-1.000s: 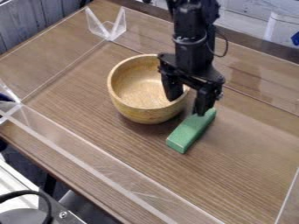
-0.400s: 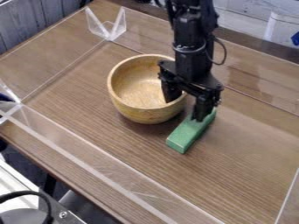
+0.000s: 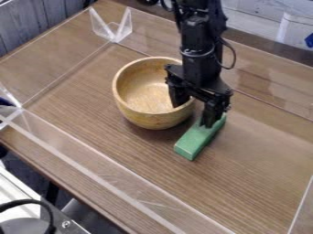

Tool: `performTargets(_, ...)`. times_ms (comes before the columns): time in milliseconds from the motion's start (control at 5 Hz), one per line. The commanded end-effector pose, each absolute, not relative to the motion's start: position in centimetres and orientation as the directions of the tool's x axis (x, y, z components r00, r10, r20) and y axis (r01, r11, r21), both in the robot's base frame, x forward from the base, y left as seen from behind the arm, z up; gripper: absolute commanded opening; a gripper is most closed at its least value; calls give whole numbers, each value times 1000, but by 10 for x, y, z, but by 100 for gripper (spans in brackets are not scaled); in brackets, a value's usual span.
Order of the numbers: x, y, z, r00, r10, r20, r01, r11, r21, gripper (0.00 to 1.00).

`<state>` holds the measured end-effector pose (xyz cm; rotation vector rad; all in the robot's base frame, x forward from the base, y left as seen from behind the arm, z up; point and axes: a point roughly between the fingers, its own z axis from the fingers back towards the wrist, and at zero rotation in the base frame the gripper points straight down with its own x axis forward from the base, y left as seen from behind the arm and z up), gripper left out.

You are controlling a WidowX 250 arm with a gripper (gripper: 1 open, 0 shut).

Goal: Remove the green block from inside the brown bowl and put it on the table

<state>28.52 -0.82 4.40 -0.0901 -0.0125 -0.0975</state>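
Resting on the table [image 3: 91,125], just beside the brown bowl [image 3: 138,115], the green block [image 3: 197,140] is seen outside it. The gripper [image 3: 196,113] is held above the block's far end, its fingers spread apart.

A grey slatted surface [image 3: 33,20] fills the upper left; pale brickwork [image 3: 272,18] shows upper right.
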Motion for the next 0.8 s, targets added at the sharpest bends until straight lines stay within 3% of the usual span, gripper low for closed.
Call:
performTargets(0,291,-6,51,995,-86,52,91,992,-90,100)
performTargets(600,292,-6,45,996,-80,49,85,992,-97,100)
